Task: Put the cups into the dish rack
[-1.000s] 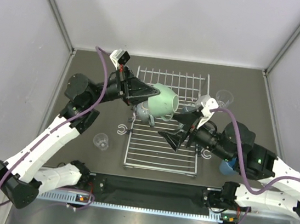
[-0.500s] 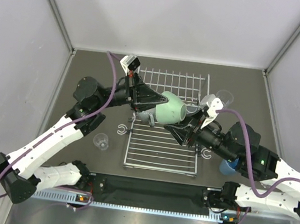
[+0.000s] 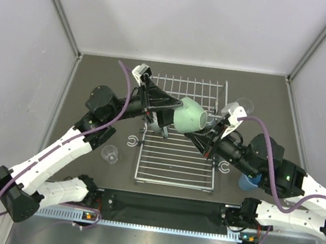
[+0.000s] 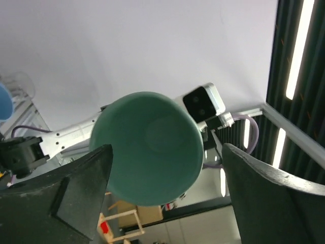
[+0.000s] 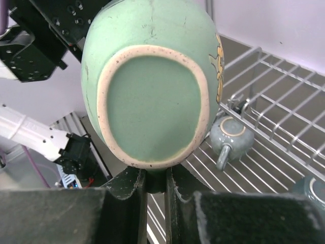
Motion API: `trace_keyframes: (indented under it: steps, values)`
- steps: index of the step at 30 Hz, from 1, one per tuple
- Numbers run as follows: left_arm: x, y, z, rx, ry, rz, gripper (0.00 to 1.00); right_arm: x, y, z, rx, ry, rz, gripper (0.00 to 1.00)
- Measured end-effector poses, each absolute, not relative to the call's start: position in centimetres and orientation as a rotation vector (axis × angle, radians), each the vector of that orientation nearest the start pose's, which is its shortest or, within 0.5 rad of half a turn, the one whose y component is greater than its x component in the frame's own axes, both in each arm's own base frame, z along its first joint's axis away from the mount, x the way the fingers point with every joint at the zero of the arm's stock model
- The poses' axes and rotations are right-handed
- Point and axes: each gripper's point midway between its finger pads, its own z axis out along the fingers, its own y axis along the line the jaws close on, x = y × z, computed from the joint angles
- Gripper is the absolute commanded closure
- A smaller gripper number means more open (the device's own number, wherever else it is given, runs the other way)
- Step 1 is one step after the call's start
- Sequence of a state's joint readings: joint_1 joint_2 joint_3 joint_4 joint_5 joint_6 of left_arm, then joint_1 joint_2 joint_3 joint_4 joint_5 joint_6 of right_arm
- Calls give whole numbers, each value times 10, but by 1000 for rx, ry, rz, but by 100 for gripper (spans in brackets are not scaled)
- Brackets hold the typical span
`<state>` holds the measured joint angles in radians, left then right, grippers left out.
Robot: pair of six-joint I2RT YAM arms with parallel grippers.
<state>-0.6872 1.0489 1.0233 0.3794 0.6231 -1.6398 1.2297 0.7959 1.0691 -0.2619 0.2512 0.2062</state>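
Observation:
The mint-green mug (image 3: 189, 116) hangs above the dish rack (image 3: 176, 157), held between the two arms. My right gripper (image 3: 197, 136) is shut on the mug's handle, which is pinched between its fingers just under the mug's base (image 5: 152, 81). My left gripper (image 3: 174, 107) is open; its fingers (image 4: 81, 188) stand apart on either side of the mug's mouth (image 4: 147, 145) without touching it. A grey-blue mug (image 5: 231, 134) lies upside down on the rack bars (image 5: 284, 96), and a second one (image 5: 312, 190) shows at the lower right.
A clear tumbler (image 3: 109, 153) stands on the dark mat left of the rack, and another (image 3: 244, 104) at the rack's far right corner. A light-blue tumbler (image 3: 246, 182) is partly hidden by the right arm. White C-clips (image 3: 133, 141) (image 3: 224, 167) lie beside the rack.
The left gripper carried the mug rightward over the rack and then opened. The right gripper came up to the mug and shut on its handle.

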Motion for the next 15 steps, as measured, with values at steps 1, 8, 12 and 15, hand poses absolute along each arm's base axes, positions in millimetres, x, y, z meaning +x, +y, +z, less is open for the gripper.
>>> trace_keyframes:
  steps: [1,8,12,15]
  values:
    - [162,-305,457,-102,1753,-2232,1,136,271,386,-603,1532,915,100]
    - [228,-242,410,-367,1894,-1747,1,150,264,350,-568,1747,762,100]
    - [242,-191,418,-414,1843,-1442,1,155,263,311,-580,1910,635,100]
    - [231,-173,428,-358,1804,-1307,2,156,260,276,-601,2028,529,100]
